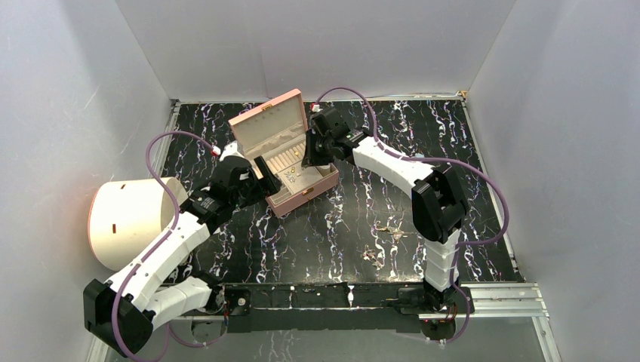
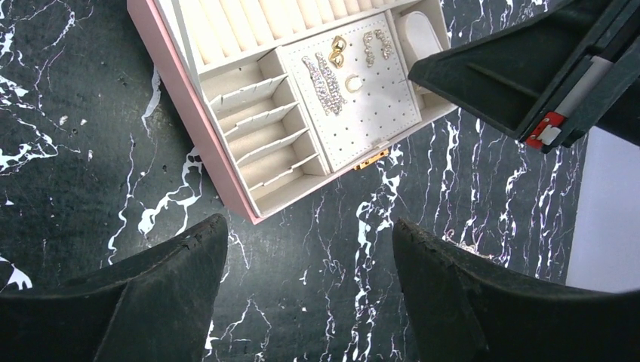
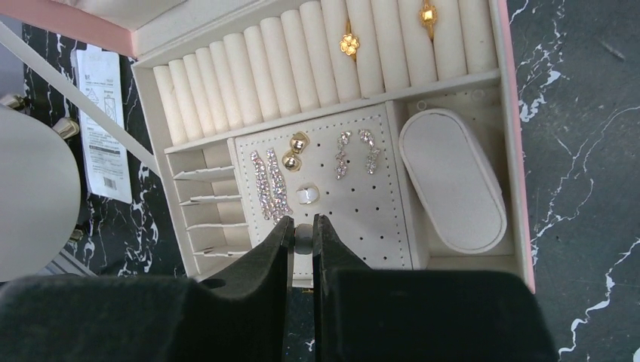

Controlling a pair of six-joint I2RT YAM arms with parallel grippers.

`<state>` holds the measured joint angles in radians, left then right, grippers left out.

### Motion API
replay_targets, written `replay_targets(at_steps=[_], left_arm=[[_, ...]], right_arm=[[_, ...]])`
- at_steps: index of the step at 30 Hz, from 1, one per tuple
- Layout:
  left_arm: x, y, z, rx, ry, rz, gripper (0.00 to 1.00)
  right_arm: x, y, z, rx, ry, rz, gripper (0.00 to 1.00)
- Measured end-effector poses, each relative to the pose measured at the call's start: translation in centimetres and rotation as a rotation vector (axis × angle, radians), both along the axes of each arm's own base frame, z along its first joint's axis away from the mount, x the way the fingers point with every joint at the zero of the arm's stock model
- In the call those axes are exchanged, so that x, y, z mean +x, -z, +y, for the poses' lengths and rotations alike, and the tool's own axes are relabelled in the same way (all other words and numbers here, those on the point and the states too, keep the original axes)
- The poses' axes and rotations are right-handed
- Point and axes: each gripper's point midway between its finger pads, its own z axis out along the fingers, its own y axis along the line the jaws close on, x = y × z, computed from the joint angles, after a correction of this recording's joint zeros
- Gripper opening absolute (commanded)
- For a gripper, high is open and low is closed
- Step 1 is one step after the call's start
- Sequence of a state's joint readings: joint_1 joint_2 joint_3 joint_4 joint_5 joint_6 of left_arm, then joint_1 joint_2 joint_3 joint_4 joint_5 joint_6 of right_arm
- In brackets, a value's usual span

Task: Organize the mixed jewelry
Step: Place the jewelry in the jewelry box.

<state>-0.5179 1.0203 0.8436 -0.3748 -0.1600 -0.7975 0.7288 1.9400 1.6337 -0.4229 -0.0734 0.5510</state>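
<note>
Loose mixed jewelry [image 1: 375, 256] lies on the black marbled counter [image 1: 332, 241], lower centre-right of the top view. Farther back, the left end effector [image 2: 309, 226] hangs released, fingers spread wide, beside the open pink jewelry box [image 1: 268, 121]. Over its perforated panel [image 3: 370, 234] the right end effector [image 3: 303, 222] is clenched on a small pale earring [image 3: 303, 240], beside crystal drop earrings [image 3: 270, 185]; gold rings [image 3: 349, 44] sit in the ring rolls [image 3: 249, 75] beyond.

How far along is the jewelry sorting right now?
Done: two gold rings sit in the ring rolls and several earrings are on the dotted panel of the pink box. In hand: the right tool pinches a small pale piece over that panel; the left tool hangs open and empty. Left: loose pieces lie on the table.
</note>
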Motion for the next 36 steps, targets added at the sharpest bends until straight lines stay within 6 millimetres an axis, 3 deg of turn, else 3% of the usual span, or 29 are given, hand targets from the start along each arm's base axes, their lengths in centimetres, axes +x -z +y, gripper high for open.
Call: replay_targets(at_steps=[5,14,36], left_arm=[[-0.1,0.6,0.3,0.016,0.005,0.011,0.77],[-0.1,1.5,0.3,0.037,0.012,0.031,0.77],[0.1,1.8,0.6,0.063,0.006,0.032,0.77]], right_arm=[[0.5,0.2,0.5,-0.005,-0.006,-0.014,0.1],[0.6,2.6,1.2,-0.048,-0.023,0.001,0.09],[1.5,2.5,0.8,-0.083,0.01,-0.038,0.07]])
